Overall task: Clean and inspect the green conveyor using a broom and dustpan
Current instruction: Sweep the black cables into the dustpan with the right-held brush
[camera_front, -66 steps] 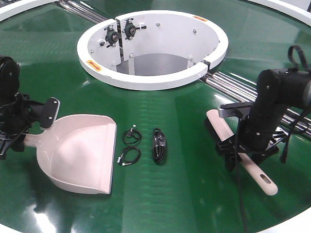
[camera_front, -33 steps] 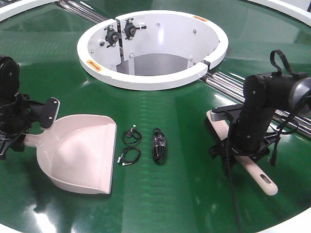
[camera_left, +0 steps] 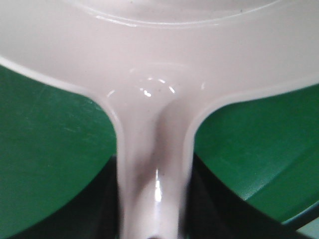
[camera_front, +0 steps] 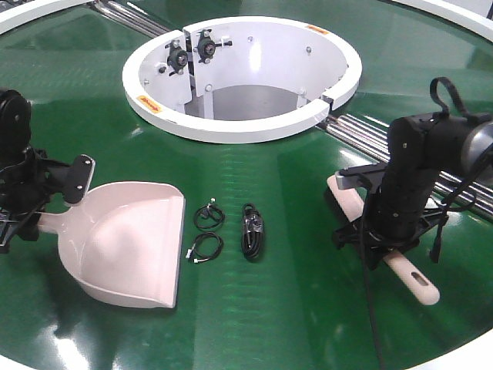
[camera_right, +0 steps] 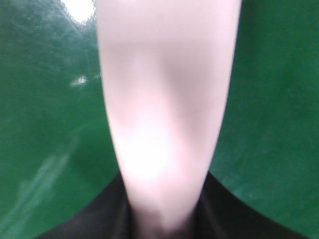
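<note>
right gripper [camera_front: 379,248] has edged inward, pinching the slim beige-pink plastic broom [camera_front: 407,274] mid-handle; small black cable coils [camera_front: 252,230] lie to its left, before the lip of the wide beige-pink plastic dustpan [camera_front: 131,243].

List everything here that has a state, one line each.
dustpan, empty, lying flat on the green conveyor
broom, lying on the conveyor
left gripper, shut on the dustpan's handle
right gripper, shut on the broom's handle
cables, three coiled bundles, loose, not yet swept

Beige-pink dustpan [camera_front: 131,247] and broom [camera_front: 412,279], green conveyor [camera_front: 277,324]
</note>
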Robot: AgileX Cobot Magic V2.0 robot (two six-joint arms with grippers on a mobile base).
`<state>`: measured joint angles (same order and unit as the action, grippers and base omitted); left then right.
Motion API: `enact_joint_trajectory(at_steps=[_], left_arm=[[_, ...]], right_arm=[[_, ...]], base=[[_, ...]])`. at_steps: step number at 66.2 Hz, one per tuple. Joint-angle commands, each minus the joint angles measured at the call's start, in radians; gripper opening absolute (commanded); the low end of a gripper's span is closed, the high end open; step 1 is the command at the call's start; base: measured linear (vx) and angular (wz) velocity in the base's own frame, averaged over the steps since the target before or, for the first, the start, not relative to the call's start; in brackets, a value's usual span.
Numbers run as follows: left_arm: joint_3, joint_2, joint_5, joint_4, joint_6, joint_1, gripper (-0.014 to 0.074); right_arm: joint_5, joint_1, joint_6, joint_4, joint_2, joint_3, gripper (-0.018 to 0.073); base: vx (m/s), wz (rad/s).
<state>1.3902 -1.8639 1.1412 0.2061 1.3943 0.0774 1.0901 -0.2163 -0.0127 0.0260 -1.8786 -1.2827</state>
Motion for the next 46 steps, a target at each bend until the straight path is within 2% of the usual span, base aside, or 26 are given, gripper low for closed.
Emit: enact_joint_trajectory(at_steps=[1,16,30,46], left_arm=[[0.027,0.041,0.024,0.006,0.021,0.006,0.0001],[0.027,0.041,0.024,0.006,0.021,0.006,0.0001],[0.027,0.041,0.024,0.006,0.021,0.006,0.0001],[0.027,0.041,0.024,0.006,0.021,0.006,0.0001]], right_arm=[[0.015,-0.008,-0.043,0.001,0.101,-0.026,-0.0009],[0.037,-0.107,-0.151,0.019,0.163,-0.026,-0.0008],[0.081,-0.224,-0.241,0.017,0.089,-0.078,-0.0008],[0.201,-0.261,-0.328,-0.017,-0.030,-0.229,-0.0008]], base=[[0.00,0.00],[0.00,0.00],[0.00,0.00],[0.00,0.00]])
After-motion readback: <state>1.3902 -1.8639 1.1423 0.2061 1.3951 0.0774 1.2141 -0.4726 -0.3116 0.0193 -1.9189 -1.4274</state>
